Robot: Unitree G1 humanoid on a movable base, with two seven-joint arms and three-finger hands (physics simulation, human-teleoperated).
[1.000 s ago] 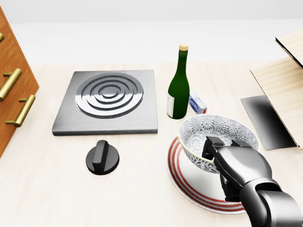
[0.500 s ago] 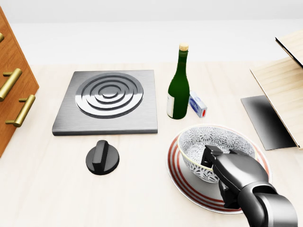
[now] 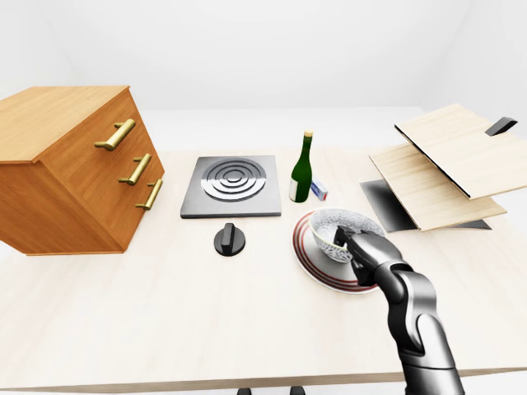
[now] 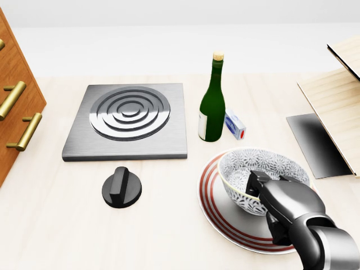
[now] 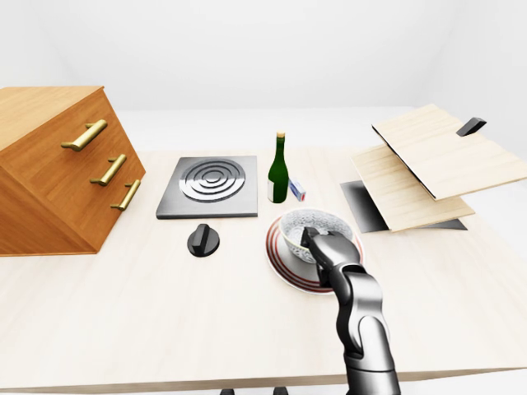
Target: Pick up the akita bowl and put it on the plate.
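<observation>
The akita bowl point(image 4: 260, 170), white with a dark blue flower pattern, sits low over the middle of the red-ringed plate point(image 4: 220, 224) at the lower right of the head view. It seems to rest on the plate, though the contact is hidden. My right hand point(image 4: 260, 190) comes up from the bottom right and is shut on the bowl's near rim, with one finger inside the bowl and the rest outside. The hand covers the bowl's lower right side and part of the plate. My left hand is in none of the views.
A green bottle point(image 4: 212, 107) and a small blue-and-white box point(image 4: 234, 125) stand just above the plate. Left of them lie a grey burner plate point(image 4: 129, 121) and a black knob point(image 4: 121, 187). A wooden drawer chest point(image 3: 74, 164) is at left, stacked wooden boards point(image 3: 445, 160) at right.
The bowl, held by my right hand, has come down and slightly right, from hanging above the plate to sitting low over its middle. Nothing else has moved.
</observation>
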